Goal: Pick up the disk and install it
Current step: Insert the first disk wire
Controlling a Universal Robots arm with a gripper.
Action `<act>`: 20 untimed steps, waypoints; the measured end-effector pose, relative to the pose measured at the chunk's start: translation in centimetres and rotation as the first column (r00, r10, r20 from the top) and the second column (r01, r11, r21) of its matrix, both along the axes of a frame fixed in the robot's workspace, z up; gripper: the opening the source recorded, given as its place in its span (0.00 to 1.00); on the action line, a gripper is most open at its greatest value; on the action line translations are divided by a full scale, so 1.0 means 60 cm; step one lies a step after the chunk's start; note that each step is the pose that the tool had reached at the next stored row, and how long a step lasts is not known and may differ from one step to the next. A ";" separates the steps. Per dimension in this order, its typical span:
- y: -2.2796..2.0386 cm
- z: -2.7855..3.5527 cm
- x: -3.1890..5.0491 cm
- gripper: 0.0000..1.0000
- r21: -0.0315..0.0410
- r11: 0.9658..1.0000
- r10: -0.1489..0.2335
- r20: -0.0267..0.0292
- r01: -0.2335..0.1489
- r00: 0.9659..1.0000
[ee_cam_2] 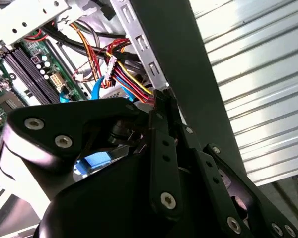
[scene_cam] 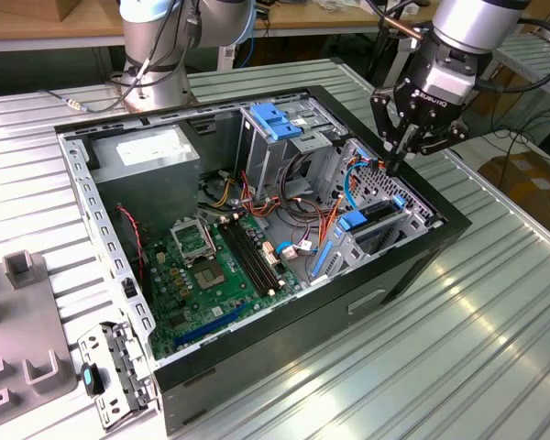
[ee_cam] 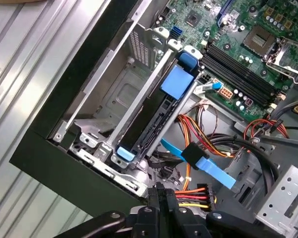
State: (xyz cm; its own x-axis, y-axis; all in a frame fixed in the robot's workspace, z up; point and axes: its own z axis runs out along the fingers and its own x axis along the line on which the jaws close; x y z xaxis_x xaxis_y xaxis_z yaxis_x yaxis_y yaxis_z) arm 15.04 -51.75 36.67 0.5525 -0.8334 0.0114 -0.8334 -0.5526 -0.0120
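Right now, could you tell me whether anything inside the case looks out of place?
Nothing looks damaged. The disk sits on edge in the drive bay; beside it a blue flat cable lies loose, its end seemingly unplugged.

Ribbed metal tabletop [scene_cam: 495,302] across lower frame, glare lower right. Wooden bench [scene_cam: 64,27] upper left. Cardboard boxes [scene_cam: 532,179] at right edge.

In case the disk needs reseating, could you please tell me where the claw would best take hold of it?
Probably by the blue carrier frame at its exposed upper edge, coming from above through the open side of the case. The disk stands on edge in its bay, with metal walls close along both flat faces, so those faces look unreachable.
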 end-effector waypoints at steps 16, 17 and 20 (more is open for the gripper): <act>-0.0002 -0.005 -0.007 0.17 0.000 0.963 -0.271 0.000 0.271 0.963; -0.0002 -0.006 -0.007 0.17 0.000 0.959 -0.285 0.000 0.285 0.959; -0.0002 -0.006 -0.007 0.17 0.000 0.946 -0.324 0.000 0.324 0.946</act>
State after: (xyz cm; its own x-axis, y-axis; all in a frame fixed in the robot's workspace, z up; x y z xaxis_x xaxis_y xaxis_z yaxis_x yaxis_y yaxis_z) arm 14.64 -51.76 36.32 0.2521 -0.9676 0.0114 -0.9676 -0.2523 -0.0120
